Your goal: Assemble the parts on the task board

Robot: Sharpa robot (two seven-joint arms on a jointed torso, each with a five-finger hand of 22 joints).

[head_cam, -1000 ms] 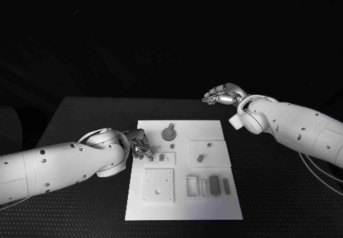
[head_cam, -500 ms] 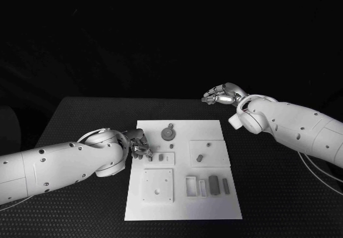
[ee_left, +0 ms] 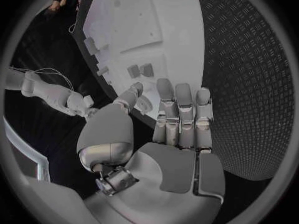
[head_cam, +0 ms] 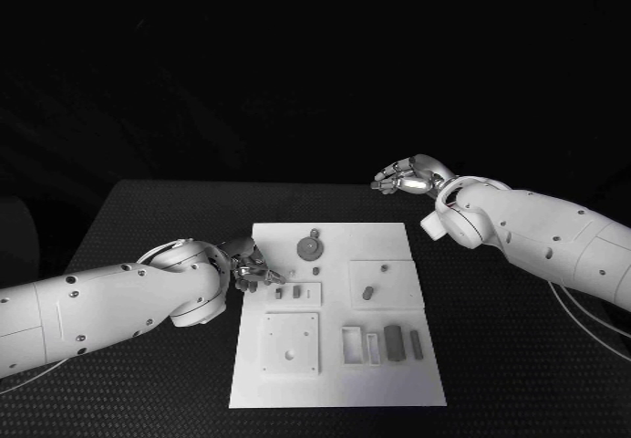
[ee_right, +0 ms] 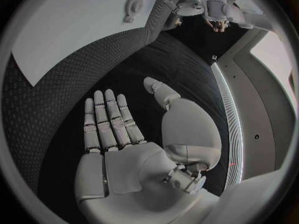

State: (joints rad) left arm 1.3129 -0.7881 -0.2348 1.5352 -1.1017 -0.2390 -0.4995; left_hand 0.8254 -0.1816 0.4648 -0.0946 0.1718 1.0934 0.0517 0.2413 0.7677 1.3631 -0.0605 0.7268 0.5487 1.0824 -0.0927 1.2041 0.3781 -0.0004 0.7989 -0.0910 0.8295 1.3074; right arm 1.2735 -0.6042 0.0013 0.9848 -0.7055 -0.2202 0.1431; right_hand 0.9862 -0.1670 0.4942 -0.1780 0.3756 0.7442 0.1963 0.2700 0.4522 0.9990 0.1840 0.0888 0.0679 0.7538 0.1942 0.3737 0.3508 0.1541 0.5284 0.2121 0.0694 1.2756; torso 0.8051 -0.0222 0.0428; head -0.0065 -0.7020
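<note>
Left hand (head_cam: 250,270) empty, fingers apart, at task board (head_cam: 395,383) edge; right hand (head_cam: 408,176) empty, fingers apart

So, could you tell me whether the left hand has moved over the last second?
Yes. The left hand has drawn back slightly from the small part near the task board's left edge, toward the board's far end.
</note>
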